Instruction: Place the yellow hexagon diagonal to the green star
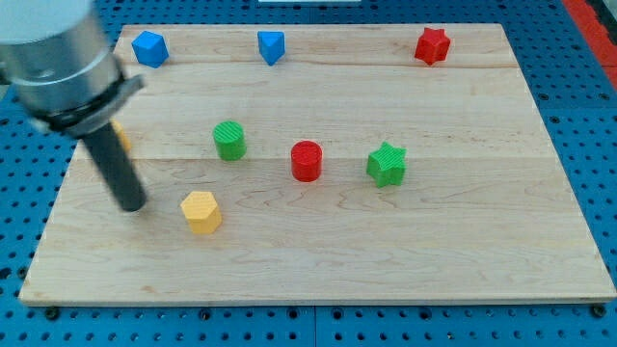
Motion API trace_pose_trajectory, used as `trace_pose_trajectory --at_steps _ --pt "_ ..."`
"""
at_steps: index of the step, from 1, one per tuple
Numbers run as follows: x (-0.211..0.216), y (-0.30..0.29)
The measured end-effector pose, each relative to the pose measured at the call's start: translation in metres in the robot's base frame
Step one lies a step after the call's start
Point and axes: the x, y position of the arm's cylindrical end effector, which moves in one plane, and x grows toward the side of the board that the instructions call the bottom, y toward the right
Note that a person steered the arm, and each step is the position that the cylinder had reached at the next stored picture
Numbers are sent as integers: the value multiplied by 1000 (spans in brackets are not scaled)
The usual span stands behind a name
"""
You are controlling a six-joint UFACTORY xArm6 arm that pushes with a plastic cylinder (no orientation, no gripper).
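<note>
1. Rod first: my tip (131,205) sits on the wood just to the view's left of the yellow hexagon (201,212), near it but with a sliver of board between them, so not touching as far as I can tell. That spot makes sense to me, since a shove from there would send the hexagon toward the view's right, where the green star (387,164) is.

2. Jaws: there aren't any on this rig, just a plain dark rod, so nothing is open, closed or held. It only pushes.

3. Yellow hexagon is low on the board, left of centre. The green star is well apart from it, right of centre and a bit higher. My guess is the job is barely started, because the hexagon needs to end up off one corner of the star.

4. Stuff in between: a red cylinder (307,160) sits just left of the star and a green cylinder (229,141) is up and right of the hexagon. Staying low should dodge both, I reckon.

5. Along the top edge: a blue block (149,48), another blue block (271,46) and a red star (433,45). There's also a bit of something orange-yellow (121,136) peeking out behind the rod, shape hidden.

6. Bench (482,251) is pale wooden planks, smooth looking, lying on a blue perforated surface (578,116).
</note>
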Motion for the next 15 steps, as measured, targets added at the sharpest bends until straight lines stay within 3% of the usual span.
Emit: trace_pose_trajectory --at_steps 1,2,4,7,9,10,12,15 --pt "10 61" --pt "-21 149" --pt "2 260" --pt "30 150" --pt "46 237" --pt "33 259" --pt "32 359" --pt "-95 402"
